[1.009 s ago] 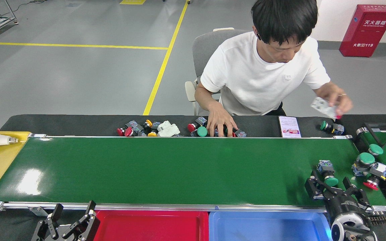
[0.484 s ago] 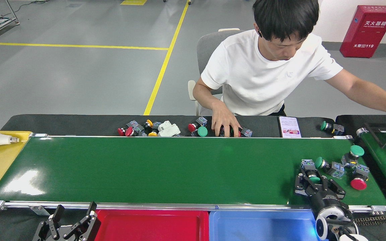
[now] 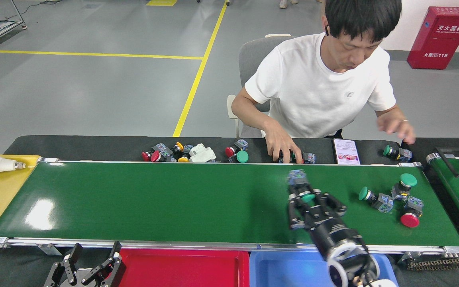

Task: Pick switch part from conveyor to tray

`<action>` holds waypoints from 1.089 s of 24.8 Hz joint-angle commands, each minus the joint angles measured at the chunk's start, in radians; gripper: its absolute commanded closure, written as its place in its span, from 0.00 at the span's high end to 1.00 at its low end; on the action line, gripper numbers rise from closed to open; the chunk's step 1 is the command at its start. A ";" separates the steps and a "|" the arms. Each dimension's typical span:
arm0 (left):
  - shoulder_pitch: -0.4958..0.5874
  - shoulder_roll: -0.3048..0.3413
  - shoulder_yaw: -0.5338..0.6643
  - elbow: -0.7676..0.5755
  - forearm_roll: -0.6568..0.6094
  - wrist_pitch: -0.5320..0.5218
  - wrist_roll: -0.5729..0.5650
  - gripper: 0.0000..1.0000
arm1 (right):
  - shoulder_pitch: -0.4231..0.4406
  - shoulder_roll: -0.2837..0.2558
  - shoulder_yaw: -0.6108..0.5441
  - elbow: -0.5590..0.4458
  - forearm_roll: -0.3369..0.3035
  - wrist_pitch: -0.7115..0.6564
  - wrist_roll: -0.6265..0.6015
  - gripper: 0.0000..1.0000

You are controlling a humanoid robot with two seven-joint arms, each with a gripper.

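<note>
My right arm reached up and left over the glossy green conveyor [image 3: 153,199], and the right gripper [image 3: 307,198] pinched a green-capped switch part [image 3: 302,186] at its tip. Below its wrist lay the smooth blue tray [image 3: 293,268]. The left gripper [image 3: 94,259] was spread.

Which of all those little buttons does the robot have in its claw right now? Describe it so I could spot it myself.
Find the long green conveyor and follow it rightward to the black right gripper reaching over the belt. The switch between its fingers has a green cap and a blue-grey block on its far end. Unlike the three loose switches clustered further right, it is the only one held.
</note>
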 commanded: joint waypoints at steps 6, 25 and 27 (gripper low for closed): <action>-0.013 -0.010 0.002 -0.014 0.000 0.000 0.007 1.00 | 0.189 0.000 0.103 -0.044 0.003 -0.373 0.001 0.24; -0.055 -0.080 0.022 -0.014 0.000 -0.024 0.009 1.00 | -0.007 0.014 -0.153 -0.038 0.011 0.308 -0.114 1.00; -0.056 -0.074 0.023 -0.014 -0.001 -0.024 0.010 1.00 | 0.011 -0.023 -0.174 -0.040 0.014 0.409 -0.176 1.00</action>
